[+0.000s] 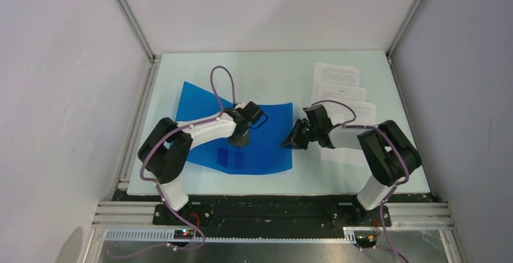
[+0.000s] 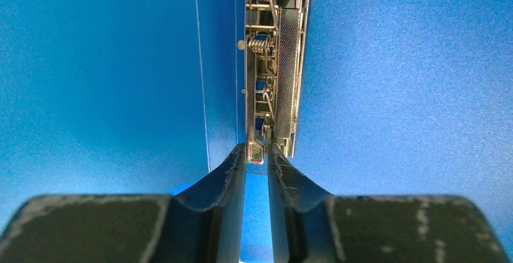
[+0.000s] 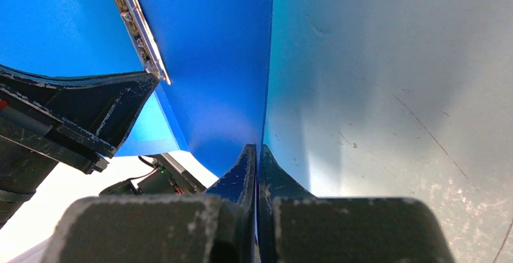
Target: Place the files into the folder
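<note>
The blue folder (image 1: 266, 136) lies open on the table, its right cover lifted and curved. My left gripper (image 1: 240, 140) points down at the inner spine. In the left wrist view its fingertips (image 2: 257, 154) pinch the near end of the metal clip (image 2: 272, 63), with only a narrow gap between them. My right gripper (image 1: 290, 142) is shut on the right cover's edge, and the blue sheet (image 3: 212, 51) runs between its fingers (image 3: 258, 151). The files (image 1: 342, 90), white printed sheets, lie fanned at the back right, partly under the right arm.
The pale table (image 1: 272, 69) is bounded by metal frame posts at the back corners and white walls on three sides. The left arm's black gripper body (image 3: 72, 112) shows in the right wrist view, beside the clip (image 3: 138, 27).
</note>
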